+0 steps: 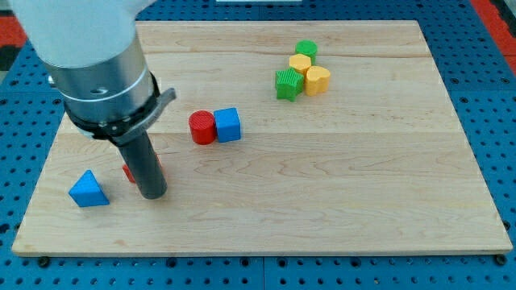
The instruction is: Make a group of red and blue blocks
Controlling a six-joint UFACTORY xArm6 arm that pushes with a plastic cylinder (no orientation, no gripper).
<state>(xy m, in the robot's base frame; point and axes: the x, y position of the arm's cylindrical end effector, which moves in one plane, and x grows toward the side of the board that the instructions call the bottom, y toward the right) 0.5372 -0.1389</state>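
Observation:
A red cylinder (201, 127) and a blue cube (228, 125) sit touching side by side at the board's middle left. A blue triangular block (88, 189) lies near the view's bottom left. A second red block (128, 172) is mostly hidden behind the rod; its shape cannot be made out. My tip (153, 193) rests on the board just in front of that red block and right of the blue triangle, well below and left of the red cylinder and blue cube.
A cluster of two green blocks (288, 84) (305, 50) and two yellow blocks (317, 79) (300, 63) sits at the view's top, right of centre. The wooden board (363, 185) lies on a blue perforated base.

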